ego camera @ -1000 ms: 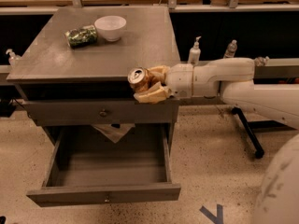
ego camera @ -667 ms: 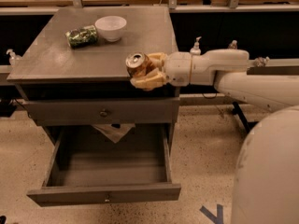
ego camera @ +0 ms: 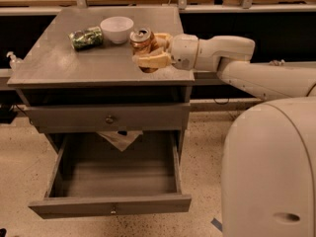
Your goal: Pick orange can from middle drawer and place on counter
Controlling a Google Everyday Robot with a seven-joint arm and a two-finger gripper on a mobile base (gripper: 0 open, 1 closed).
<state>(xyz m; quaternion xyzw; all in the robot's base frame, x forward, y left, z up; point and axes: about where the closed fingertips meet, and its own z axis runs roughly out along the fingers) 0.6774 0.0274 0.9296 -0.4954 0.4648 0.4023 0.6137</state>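
While a white robot arm [ego camera: 217,51] reaches in from the right, its tan two-fingered hand [ego camera: 149,52] hangs over the right front part of a broad grey wooden tabletop [ego camera: 69,65]. The hand is clamped on a small shiny orange-copper metal drink can [ego camera: 142,37], with one finger in front of it and one behind it. The can leans a little, its silver pull-tab top facing up and to the left. Whether its base touches the tabletop cannot be told.

Just left of the can stands a round white bowl [ego camera: 117,28]. Left of the bowl a green patterned can [ego camera: 86,37] lies on its side. Below the tabletop, a grey drawer with a dark round knob [ego camera: 109,119] is closed. Under that, a wide shallow grey wooden drawer [ego camera: 112,205] stands pulled out, and the orange can is not in it.

The orange can is likely light, thin-walled and smooth. A hard squeeze could dent it and a loose one could let it slip. A grip across the middle of its side wall, as here, seems soundest. It may tip if released while leaning, so it should probably be stood upright on bare tabletop, away from the bowl, before the fingers part.
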